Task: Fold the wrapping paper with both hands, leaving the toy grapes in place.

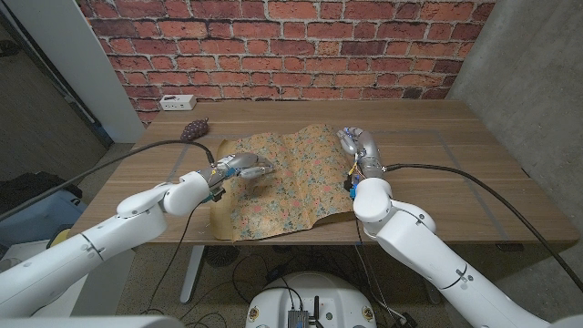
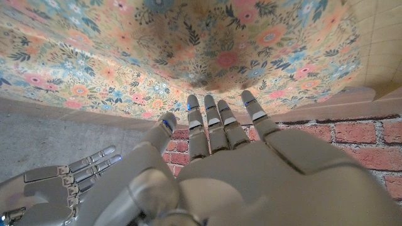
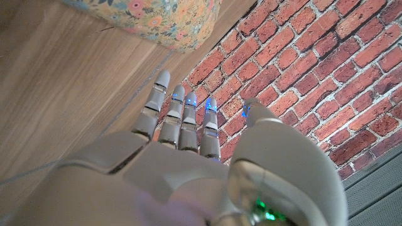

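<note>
both arms come in from the near corners of the head view. left hand (image 1: pixel 244 168) lies over the near-left part of the paper (image 1: pixel 291 187), its fingers stretched toward the middle of the sheet; whether they press the paper or hover just above it cannot be told. in the left wrist view the left hand (image 2: pixel 251 169) has its fingers (image 2: pixel 217 122) straight and slightly apart, holding nothing, with the flowered paper (image 2: pixel 188 50) spread beyond the fingertips, and the right hand (image 2: pixel 59 182) shows at the side, also with loose fingers. right hand (image 1: pixel 357 150) stands at the right edge of the paper, fingers pointing toward the far side of the table (image 1: pixel 437 182); if it touches the edge is hard to make out. in the right wrist view the right hand (image 3: pixel 182 163) is extended, fingers (image 3: pixel 182 119) straight and close together, gripping nothing, over bare wood, with a corner of the paper (image 3: pixel 157 16) just past it. paper lies unfolded in the middle of the table, wavy, its near edge hanging a little over the table's front. grapes (image 1: pixel 194 130) sit off the sheet, near its far-left corner, dark and small, well apart from both hands. farther back a white power strip (image 1: pixel 177 100) lies at the table's far-left edge, under the brick wall (image 1: pixel 301 46)
</note>
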### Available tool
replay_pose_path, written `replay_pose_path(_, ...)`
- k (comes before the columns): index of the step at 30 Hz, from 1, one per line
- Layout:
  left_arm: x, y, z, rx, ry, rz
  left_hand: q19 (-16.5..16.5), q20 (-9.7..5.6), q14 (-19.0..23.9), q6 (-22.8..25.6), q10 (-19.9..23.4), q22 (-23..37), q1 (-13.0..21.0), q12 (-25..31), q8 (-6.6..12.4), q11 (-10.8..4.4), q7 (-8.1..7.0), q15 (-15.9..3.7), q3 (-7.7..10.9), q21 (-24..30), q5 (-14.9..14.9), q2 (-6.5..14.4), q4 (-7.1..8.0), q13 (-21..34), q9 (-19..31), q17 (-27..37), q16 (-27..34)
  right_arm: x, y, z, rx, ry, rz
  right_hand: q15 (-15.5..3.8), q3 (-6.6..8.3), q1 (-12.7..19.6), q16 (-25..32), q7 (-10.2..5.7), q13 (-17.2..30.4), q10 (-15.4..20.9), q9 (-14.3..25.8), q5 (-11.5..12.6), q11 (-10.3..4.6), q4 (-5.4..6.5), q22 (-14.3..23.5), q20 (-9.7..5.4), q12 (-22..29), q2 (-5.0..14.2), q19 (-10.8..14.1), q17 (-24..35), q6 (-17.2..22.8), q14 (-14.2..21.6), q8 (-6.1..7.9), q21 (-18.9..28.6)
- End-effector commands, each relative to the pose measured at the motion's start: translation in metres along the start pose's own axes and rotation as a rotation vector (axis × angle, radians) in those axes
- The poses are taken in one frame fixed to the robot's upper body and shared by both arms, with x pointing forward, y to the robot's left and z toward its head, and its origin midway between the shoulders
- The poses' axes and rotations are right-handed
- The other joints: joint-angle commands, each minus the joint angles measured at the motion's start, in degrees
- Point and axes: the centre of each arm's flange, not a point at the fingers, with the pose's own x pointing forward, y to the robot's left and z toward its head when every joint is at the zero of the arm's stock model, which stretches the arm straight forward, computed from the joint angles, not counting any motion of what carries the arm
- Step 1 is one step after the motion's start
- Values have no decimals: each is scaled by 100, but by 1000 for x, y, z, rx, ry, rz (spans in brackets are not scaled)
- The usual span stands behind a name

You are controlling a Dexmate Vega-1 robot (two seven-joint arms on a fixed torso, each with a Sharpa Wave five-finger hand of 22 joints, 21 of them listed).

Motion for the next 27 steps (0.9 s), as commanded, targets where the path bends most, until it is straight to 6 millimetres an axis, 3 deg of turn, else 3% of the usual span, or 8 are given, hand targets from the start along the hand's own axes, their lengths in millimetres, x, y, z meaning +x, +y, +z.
replay_pose_path(1,4,-9,-6,102,111,-103,67,57,208,276,368,-2,-143,139,87,26,50,-38,7,-30,-39,-20,134,-98,-15,-19,69,5,2,2,-113,39,-78,-23,14,15,-5,-46,-7,-33,-2,4,-53,-49,9,-5,-26,-49,-42,-16,-8,-26,9,-29)
replay_pose_path(12,4,-8,-10,178,201,-133,372,122,785,571,949,-4,-356,291,110,112,117,-62,-5,7,-32,-106,304,-283,-41,-31,148,10,3,-1,-187,106,-108,-56,7,2,2,-100,-13,-95,-1,-16,-117,-90,10,-6,-66,-82,-61,-50,-33,-96,9,-83)
replay_pose_path(18,1,-3,-6,235,220,-88,427,148,1147,744,1213,-5,-441,352,134,158,203,31,2,-18,-30,-129,363,-345,-43,-20,194,13,6,-2,-262,184,-118,-110,-45,-36,24,-203,-20,-223,0,-62,-184,-145,14,-6,-132,-155,-71,-80,-228,-193,-40,-153)
replay_pose_path(20,0,-1,-6,250,227,-78,441,160,1210,860,1249,-5,-447,356,169,174,222,24,18,-24,-26,-120,367,-357,-40,-20,192,14,7,-1,-294,220,-122,-133,-38,20,31,-236,-22,-258,1,-78,-217,-219,16,-6,-149,-186,-73,-106,-274,-225,-38,-183)
replay_pose_path(23,1,-1,-6,246,229,-79,455,170,1254,888,1285,-5,-451,362,171,169,234,23,28,-27,-26,-117,369,-365,-38,-19,191,16,11,1,-378,275,-127,-297,158,483,159,-273,-28,-188,5,-130,-354,-545,23,-100,-131,-73,126,-193,-207,-88,37,-226)
replay_pose_path(27,3,0,-8,241,222,-83,468,172,1273,892,1300,-4,-457,363,166,162,236,14,33,-29,-26,-116,373,-371,-36,-18,185,18,18,2,-452,295,-139,-456,160,693,195,-278,-18,-98,11,-210,-441,-653,25,-258,-95,-189,232,-236,-46,-56,99,-251)
